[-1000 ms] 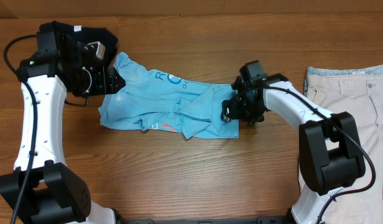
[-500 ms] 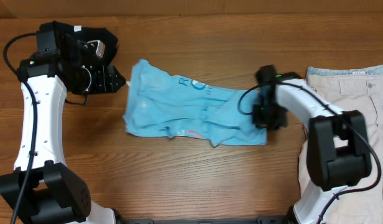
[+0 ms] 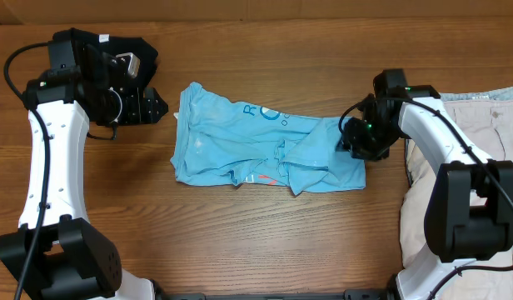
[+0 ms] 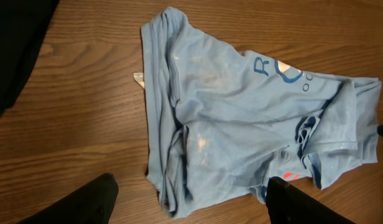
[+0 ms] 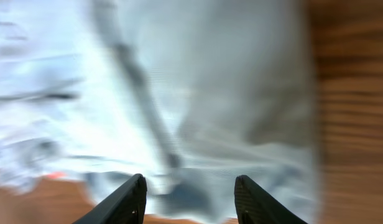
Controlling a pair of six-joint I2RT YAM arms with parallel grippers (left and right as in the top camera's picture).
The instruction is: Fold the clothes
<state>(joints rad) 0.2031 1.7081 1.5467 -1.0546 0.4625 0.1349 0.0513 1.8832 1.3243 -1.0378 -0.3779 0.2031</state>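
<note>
So the light blue T-shirt (image 3: pixel 240 146) is lying crumpled in the middle of the table (image 3: pixel 265 242), kind of stretched left to right with a bunch of folds and wrinkles along its lower edge. The dark-blue lettering (image 3: pixel 261 112) is face up near the top edge, and in the left wrist view there's a bit of red print (image 4: pixel 290 177) peeking out of the bunched part. The left gripper (image 3: pixel 155 107) sits just off the shirt's left end, above bare wood. Its fingers (image 4: pixel 95 202) are spread wide with nothing between them, and it isn't touching the cloth. The right gripper (image 3: pixel 356 140) is over at the shirt's right edge. In its own camera both fingers (image 5: pixel 126 202) stand apart with pale blue fabric filling the view beyond them. That shot is really smeared though, so I honestly can't say whether the tips are touching the cloth, but I don't see anything pinched in the gap. The black garment (image 3: pixel 140 46) is bunched up in the far left corner under the left arm, and the beige shorts (image 3: pixel 498 117) are spread out along the right side, partly under the right arm, well apart from the T-shirt.
</note>
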